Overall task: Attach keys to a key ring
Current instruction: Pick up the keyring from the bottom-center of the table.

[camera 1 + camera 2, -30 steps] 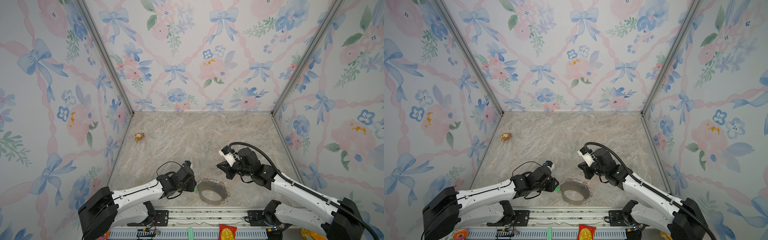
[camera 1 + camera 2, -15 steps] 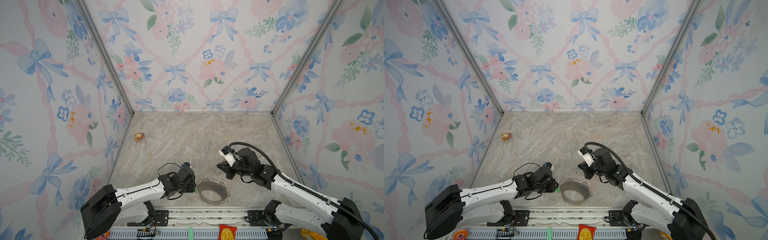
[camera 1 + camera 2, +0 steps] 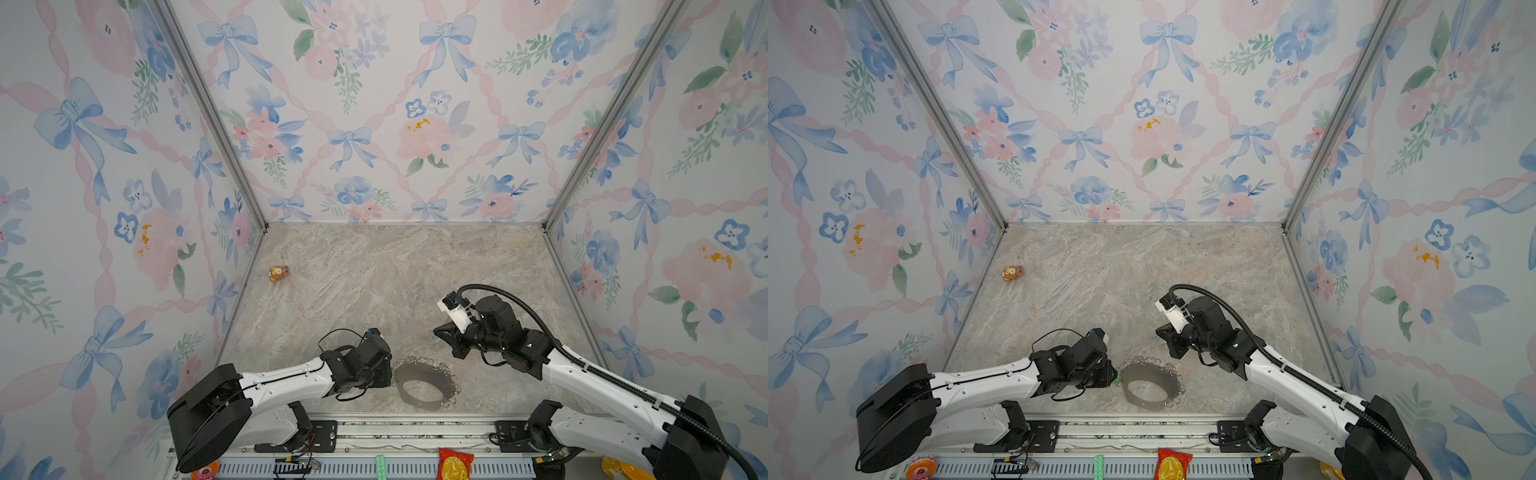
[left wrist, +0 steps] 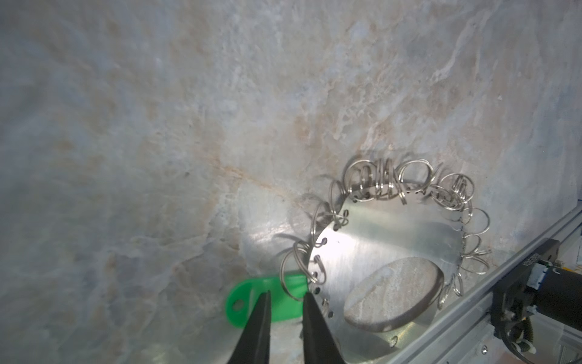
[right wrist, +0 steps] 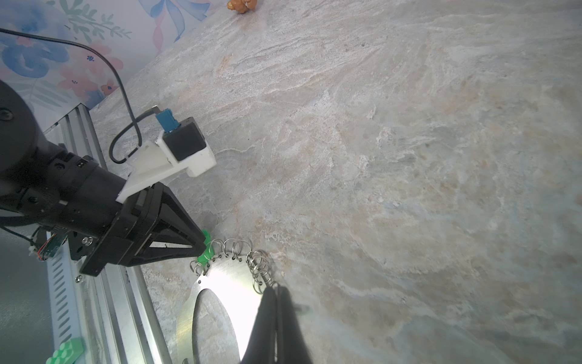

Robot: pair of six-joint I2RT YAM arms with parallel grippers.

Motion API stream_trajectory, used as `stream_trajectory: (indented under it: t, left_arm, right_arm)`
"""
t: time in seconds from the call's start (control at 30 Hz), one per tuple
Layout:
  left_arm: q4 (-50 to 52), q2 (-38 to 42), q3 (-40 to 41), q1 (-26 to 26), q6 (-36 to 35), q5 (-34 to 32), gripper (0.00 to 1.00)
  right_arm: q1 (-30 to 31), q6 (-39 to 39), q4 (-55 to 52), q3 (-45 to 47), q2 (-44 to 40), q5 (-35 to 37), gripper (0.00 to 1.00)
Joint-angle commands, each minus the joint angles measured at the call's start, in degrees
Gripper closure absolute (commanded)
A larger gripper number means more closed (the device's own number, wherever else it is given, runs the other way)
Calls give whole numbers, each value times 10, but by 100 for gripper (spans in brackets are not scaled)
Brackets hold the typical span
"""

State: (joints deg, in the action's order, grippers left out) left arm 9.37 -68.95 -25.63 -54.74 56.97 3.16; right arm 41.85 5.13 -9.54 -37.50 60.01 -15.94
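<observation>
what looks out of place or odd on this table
The bear figurine lies alone, far back and to the left of the key ring and green key, which sit together near the front. Nothing looks spilled or damaged.

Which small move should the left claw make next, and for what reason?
Probably close the left claw on the green key. Its jaws stand slightly apart over the tag, which lies flat on the table right beside the key ring. A firm grip seems needed before any threading can begin.
</observation>
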Motion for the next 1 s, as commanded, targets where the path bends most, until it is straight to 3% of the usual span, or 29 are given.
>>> stream_trajectory:
  t: [0.0, 0.7, 0.97]
  left_arm:
    - [-21, -8, 9, -3, 10, 12, 80]
    - [-78, -39, 10, -4, 22, 8, 83]
    - [-77, -66, 5, -6, 13, 16, 96]
  right_arm:
    - [8, -2, -8, -8, 1, 5, 100]
    - [8, -4, -10, -7, 4, 5, 100]
    - [8, -7, -14, -7, 2, 7, 100]
